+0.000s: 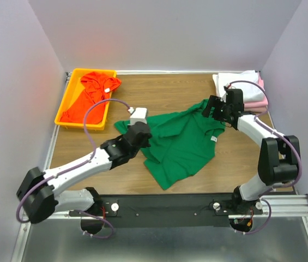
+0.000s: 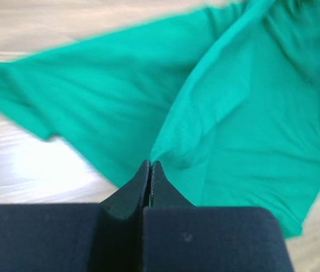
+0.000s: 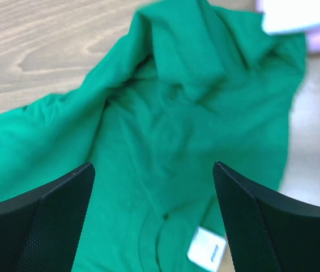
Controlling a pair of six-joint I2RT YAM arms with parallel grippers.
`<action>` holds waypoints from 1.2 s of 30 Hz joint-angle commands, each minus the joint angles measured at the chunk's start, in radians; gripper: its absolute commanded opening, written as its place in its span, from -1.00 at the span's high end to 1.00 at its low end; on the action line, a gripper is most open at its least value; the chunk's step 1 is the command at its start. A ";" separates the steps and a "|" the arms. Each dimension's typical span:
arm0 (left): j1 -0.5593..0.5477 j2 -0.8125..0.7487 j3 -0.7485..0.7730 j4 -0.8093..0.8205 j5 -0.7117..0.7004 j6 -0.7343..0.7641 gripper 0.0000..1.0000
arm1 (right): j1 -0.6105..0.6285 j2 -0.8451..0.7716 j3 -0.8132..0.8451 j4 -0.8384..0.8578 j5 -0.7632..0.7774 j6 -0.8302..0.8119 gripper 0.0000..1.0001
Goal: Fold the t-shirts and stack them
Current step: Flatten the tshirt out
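Note:
A dark green t-shirt [image 1: 181, 147] [image 2: 250, 113] [image 3: 165, 130] lies spread and crumpled mid-table, its white tag [image 3: 208, 249] by the neck. My left gripper [image 1: 144, 144] [image 2: 150, 164] is shut on a pinched fold at the shirt's left edge. At the shirt's upper right corner my right gripper [image 1: 208, 109] [image 3: 154, 167] hovers open, nothing between its fingers. An orange-red t-shirt [image 1: 91, 95] lies bunched in the yellow tray. A folded white t-shirt [image 1: 235, 81] and a pink one [image 1: 257, 103] sit together at the back right.
The yellow plastic tray [image 1: 66, 106] stands at the back left corner. Grey walls enclose the wooden table on three sides. Bare wood shows between the tray and the green shirt.

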 commanded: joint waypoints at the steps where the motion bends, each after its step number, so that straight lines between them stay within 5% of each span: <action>1: 0.068 -0.118 -0.059 0.017 0.013 0.035 1.00 | -0.003 0.119 0.100 0.065 -0.074 -0.015 -0.76; 17: 0.193 -0.279 -0.113 -0.028 0.025 0.078 1.00 | -0.001 0.322 0.225 0.073 0.007 -0.018 -0.60; 18: 0.194 -0.290 -0.110 -0.029 0.027 0.078 1.00 | -0.003 0.328 0.228 0.075 0.007 -0.023 -0.48; 19: 0.196 -0.293 -0.110 -0.031 0.027 0.079 1.00 | -0.003 0.343 0.242 0.075 0.004 -0.029 -0.04; 25: 0.201 -0.309 -0.089 -0.058 0.033 0.087 1.00 | -0.003 0.379 0.293 0.075 -0.053 -0.067 0.99; 36: 0.213 -0.376 -0.053 -0.118 0.027 0.115 1.00 | -0.003 0.174 0.222 0.073 -0.079 -0.074 0.99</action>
